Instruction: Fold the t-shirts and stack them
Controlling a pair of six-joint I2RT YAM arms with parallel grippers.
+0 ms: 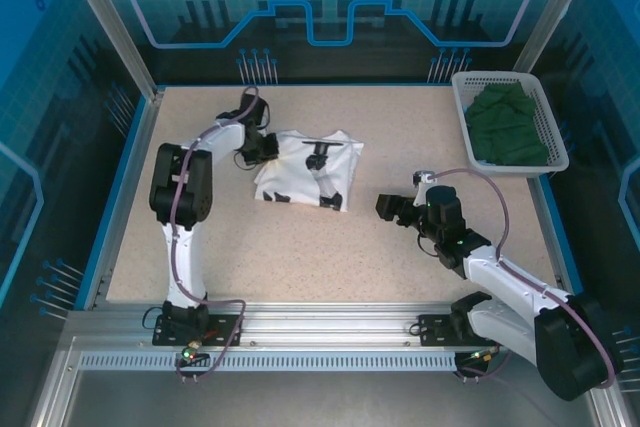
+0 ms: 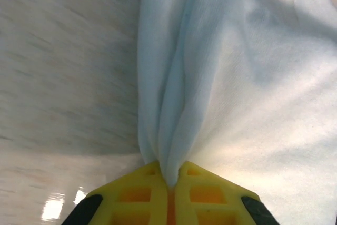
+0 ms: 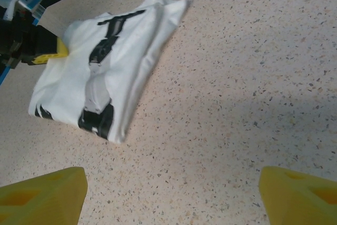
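Observation:
The white t-shirt with a black print lies folded into a small rectangle on the table's middle left; it also shows in the right wrist view. My left gripper is shut on its left edge, and a pinched ridge of white cloth runs up from between the yellow fingers. The dark green t-shirt lies crumpled in the white basket at the back right. My right gripper hovers open over bare tabletop to the right of the white shirt, its yellow fingertips far apart.
Blue-edged walls ring the speckled table. The basket sits at the far right corner. Bare tabletop lies between the white shirt and the basket and along the near edge.

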